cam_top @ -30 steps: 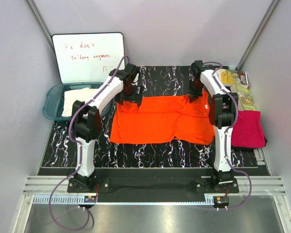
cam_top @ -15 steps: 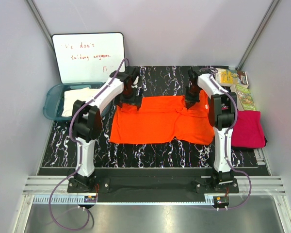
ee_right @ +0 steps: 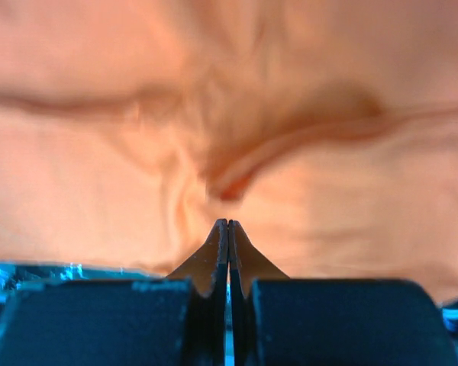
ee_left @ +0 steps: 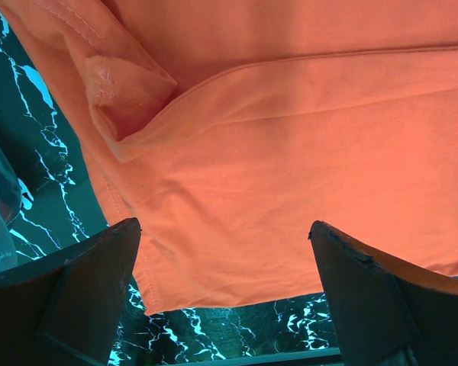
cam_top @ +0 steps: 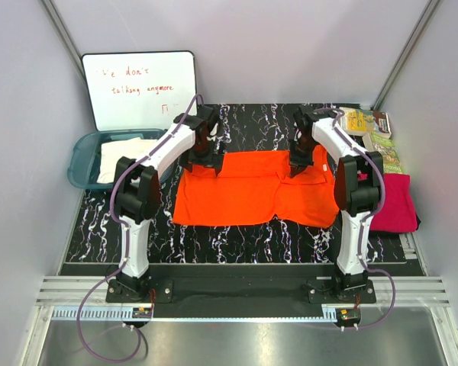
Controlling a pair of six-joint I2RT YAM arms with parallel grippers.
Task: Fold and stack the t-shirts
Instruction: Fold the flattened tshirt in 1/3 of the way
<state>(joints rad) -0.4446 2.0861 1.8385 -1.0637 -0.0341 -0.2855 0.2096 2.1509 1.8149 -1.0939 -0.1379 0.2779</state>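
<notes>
Both arms (cam_top: 164, 152) outstretched, left pincer (cam_top: 205, 160) wide, right pincer (ee_right: 227, 223) possibly pinching orange t-shirt (cam_top: 244, 197)

This is a robotics lab test booth, not a home or shop. Two robot arms, the left arm (cam_top: 149, 171) and the right arm (cam_top: 351, 183), are bolted to a metal rail (cam_top: 237, 293) at the near edge of a black, white-veined counter (cam_top: 244, 240). Purple cables (cam_top: 84, 335) loop from their bases. Plain pale wall panels (cam_top: 290, 46) close in the counter on three sides, held by bare metal struts (cam_top: 61, 30). A whiteboard (cam_top: 141, 88) with red handwriting leans at the back. An orange t-shirt (cam_top: 252, 194), a teal tub (cam_top: 80, 164) and booklets (cam_top: 374, 137) are set out within the arms' reach.
</notes>
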